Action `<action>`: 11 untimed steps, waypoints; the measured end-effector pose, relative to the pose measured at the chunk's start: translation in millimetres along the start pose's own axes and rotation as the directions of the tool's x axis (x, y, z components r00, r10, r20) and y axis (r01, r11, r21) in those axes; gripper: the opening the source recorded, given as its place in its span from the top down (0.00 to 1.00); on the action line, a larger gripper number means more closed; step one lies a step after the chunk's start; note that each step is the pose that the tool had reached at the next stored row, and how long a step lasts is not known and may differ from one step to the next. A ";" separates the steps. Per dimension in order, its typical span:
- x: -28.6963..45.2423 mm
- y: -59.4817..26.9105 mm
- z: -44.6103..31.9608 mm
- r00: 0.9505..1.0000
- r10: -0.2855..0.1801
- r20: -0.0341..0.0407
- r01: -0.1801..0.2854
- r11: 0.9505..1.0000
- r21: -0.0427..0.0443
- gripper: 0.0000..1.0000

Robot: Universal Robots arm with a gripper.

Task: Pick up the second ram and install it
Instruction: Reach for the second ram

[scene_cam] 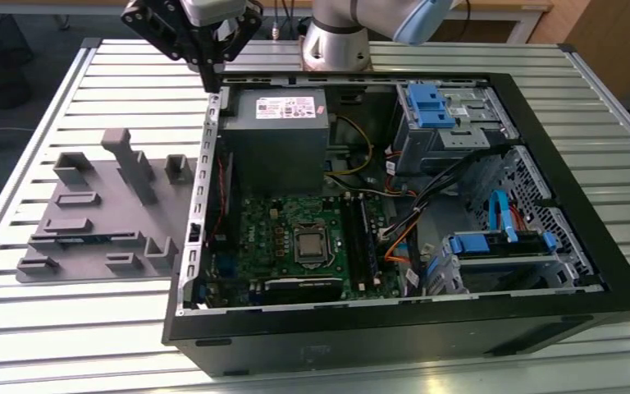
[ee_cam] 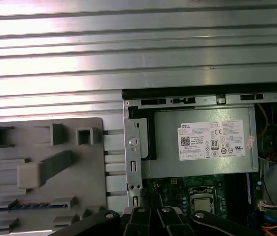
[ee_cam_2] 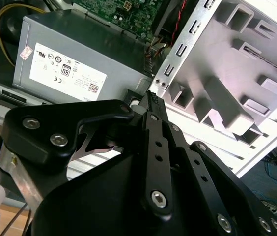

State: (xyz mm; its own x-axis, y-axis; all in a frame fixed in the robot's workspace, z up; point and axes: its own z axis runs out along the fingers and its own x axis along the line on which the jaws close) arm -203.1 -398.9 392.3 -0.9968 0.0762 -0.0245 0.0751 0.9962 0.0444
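The gripper (scene_cam: 210, 80) is hovering over the computer case's (scene_cam: 403, 338) metal edge, its fingers pressed together and gripping nothing. The second ram (scene_cam: 79, 239) is lying slotted in the gray holder (scene_cam: 107, 207), at the gripper's seven o'clock in the exterior view.

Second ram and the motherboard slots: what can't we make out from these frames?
second ram: first wrist view, only a thin blue edge shows; the rest sits down in a slot of the gray fixture.
memory slots: exterior view, too small and dark to tell whether any is filled.
motherboard: first wrist view, most of it cut off by the picture edge and covered by the gripper.
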 end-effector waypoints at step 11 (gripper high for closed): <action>4.4 -0.4 -0.1 1.000 0.000 0.000 0.000 1.000 0.000 0.89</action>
State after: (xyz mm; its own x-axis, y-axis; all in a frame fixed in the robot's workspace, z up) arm -207.5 -398.9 392.3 -0.9968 0.0762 -0.0245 0.0751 0.9962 0.0444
